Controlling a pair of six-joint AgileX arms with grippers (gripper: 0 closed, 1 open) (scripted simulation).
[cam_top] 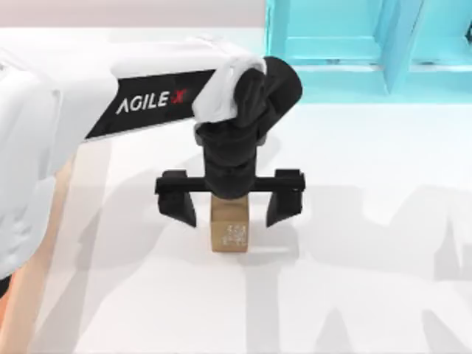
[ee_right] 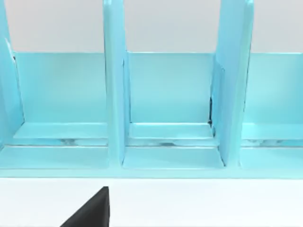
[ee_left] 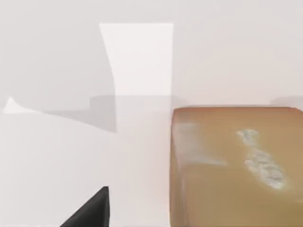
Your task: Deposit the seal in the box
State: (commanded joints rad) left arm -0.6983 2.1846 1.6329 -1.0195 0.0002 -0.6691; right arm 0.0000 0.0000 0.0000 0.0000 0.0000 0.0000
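- The white table (cam_top: 369,221) runs across the top view; a turquoise shelf frame (cam_top: 369,37) stands at the upper right of the frame.
- An orange-brown strip, perhaps the box (cam_top: 18,310), shows at the lower left edge, partly under the left arm; I cannot tell more.
- The seal (cam_top: 229,228) stands at mid-frame, bare table all round it.
- The left gripper (cam_top: 230,203) hangs over the seal, its fingers (cam_top: 177,199) spread wide either side, apart from the block.
- The left wrist view shows the seal's (ee_left: 236,165) speckled face close up.
- The right wrist view faces the shelf's compartments (ee_right: 170,104), with one dark fingertip (ee_right: 92,210) of the right gripper at the lower left; I cannot tell its opening.
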